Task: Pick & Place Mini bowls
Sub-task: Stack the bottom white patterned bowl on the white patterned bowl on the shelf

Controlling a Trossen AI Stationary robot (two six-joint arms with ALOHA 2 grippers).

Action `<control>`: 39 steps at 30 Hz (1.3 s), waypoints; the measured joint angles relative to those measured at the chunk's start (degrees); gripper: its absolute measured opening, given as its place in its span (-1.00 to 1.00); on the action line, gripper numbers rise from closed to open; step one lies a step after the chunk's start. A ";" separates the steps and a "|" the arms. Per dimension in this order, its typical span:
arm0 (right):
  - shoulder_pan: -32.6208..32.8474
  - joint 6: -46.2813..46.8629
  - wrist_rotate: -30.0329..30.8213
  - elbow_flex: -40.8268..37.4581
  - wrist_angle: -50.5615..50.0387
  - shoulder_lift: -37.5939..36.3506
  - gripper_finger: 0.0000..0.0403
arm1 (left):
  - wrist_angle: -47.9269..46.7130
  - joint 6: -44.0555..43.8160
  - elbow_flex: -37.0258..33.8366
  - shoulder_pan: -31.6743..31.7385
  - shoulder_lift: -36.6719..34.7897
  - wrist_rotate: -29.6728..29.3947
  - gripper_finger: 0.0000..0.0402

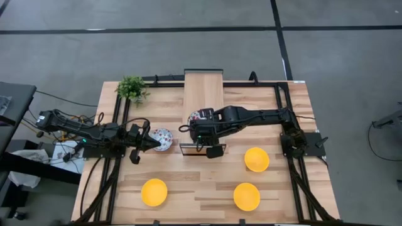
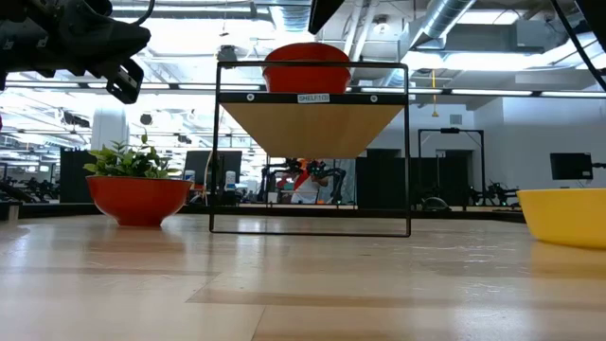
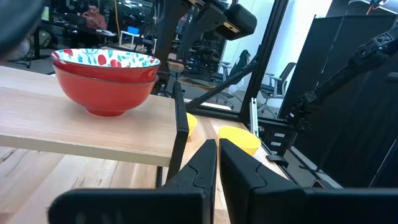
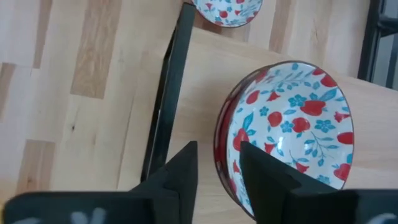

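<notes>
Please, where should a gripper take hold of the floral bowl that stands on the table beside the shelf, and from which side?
Probably on the rim, from above. The floral bowl sits upright and open on the table, so one finger can go inside and one outside its thin wall. The left gripper is already beside it, so the rim edge nearest that gripper looks easiest.

The raised wooden shelf [image 1: 203, 94] on its black frame [image 2: 312, 227] blocks the table's [image 1: 201, 188] middle far part; stacked floral bowls [image 3: 106, 78] and the right gripper [image 1: 200, 133] crowd its near edge. Three yellow bowls [image 1: 154, 191] dot the near half with open lanes between them. A potted plant [image 1: 132, 88] fills the far-left corner. The left gripper [image 1: 151, 142] and a floral bowl [image 1: 162, 139] narrow the gap left of the shelf.
</notes>
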 joint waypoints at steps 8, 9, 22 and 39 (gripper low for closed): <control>-0.15 -0.08 0.00 0.00 0.00 0.00 -0.95 | 0.02 0.00 0.00 0.02 0.02 0.00 -0.92; -0.14 -0.10 -0.04 0.00 0.00 0.00 -0.97 | 0.00 0.00 -0.02 0.02 0.02 0.00 -0.92; -0.83 0.86 -0.24 0.00 0.04 0.66 -0.99 | 0.02 -0.01 0.00 0.02 0.01 0.00 -0.92; -0.92 1.36 -0.35 0.00 0.00 0.66 -1.00 | 0.02 0.00 0.00 0.00 0.00 0.00 -0.92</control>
